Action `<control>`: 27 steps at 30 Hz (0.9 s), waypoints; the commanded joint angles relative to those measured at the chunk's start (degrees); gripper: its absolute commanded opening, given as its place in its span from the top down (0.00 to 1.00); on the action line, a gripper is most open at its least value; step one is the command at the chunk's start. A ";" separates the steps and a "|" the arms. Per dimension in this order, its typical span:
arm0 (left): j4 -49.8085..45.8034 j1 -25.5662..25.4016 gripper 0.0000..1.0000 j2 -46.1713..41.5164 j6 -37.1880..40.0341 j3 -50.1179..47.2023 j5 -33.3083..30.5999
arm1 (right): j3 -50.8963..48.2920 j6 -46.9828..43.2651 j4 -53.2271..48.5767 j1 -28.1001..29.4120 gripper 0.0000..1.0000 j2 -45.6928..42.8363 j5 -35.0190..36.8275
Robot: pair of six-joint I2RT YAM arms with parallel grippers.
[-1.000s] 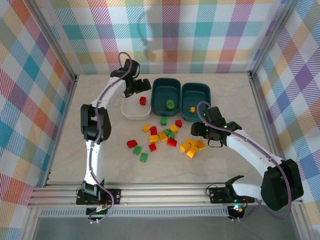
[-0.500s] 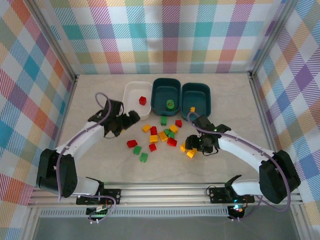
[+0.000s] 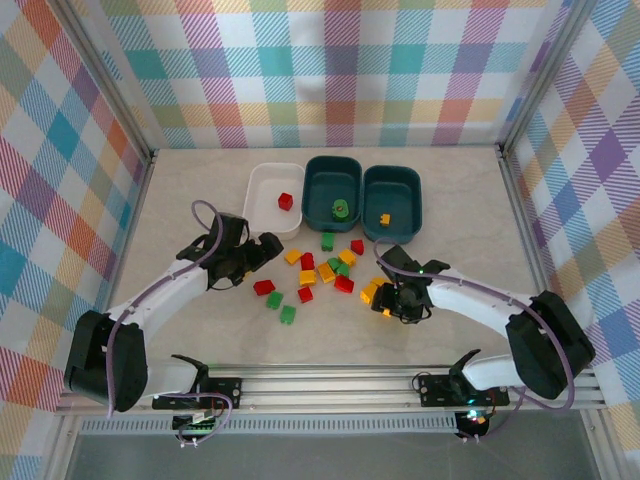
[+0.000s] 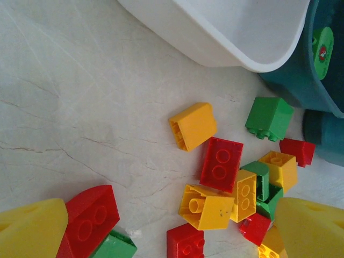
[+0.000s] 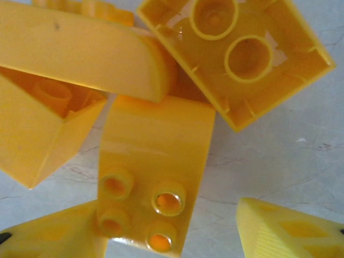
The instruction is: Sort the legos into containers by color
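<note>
Red, green and yellow legos [image 3: 320,272] lie scattered mid-table. Behind them stand the containers: a white tub [image 3: 262,190] with one red brick [image 3: 285,202], a teal tub [image 3: 322,180] with a green piece [image 3: 341,209], and another teal tub [image 3: 405,195] with a yellow brick [image 3: 384,216]. My left gripper [image 3: 262,255] [image 4: 172,239] hangs open just left of the pile, above a red brick [image 4: 185,242]. My right gripper [image 3: 392,300] [image 5: 166,239] is low over the yellow cluster. It straddles a yellow brick [image 5: 156,172]: the left finger [image 5: 48,236] touches it, the right finger [image 5: 290,231] stands apart.
A red brick [image 3: 264,287] and two green ones [image 3: 280,307] lie loose left of the pile. The metal frame rail [image 3: 320,378] runs along the near edge, and checked walls close in the other sides. Bare tabletop [image 3: 180,200] lies at the far left.
My left arm has swung from over the white tub to above the table beside the pile, jaws widening. My right gripper has dropped onto the yellow cluster and its jaws have narrowed.
</note>
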 commanded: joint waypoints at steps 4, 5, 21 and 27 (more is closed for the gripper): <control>1.73 -0.51 0.01 0.55 0.88 1.39 1.03 | -0.07 0.27 -0.64 0.04 0.46 0.91 2.21; 1.82 -0.51 0.01 0.56 0.87 1.51 0.98 | 0.13 -0.49 -0.95 0.03 0.48 0.91 2.91; -4.30 -0.51 0.01 4.90 6.03 12.20 1.34 | 5.89 -6.84 -11.27 2.14 0.76 -5.28 8.21; -4.10 -0.60 0.01 7.59 4.95 13.22 3.84 | 16.19 -11.85 -15.20 -0.32 0.76 -6.47 12.86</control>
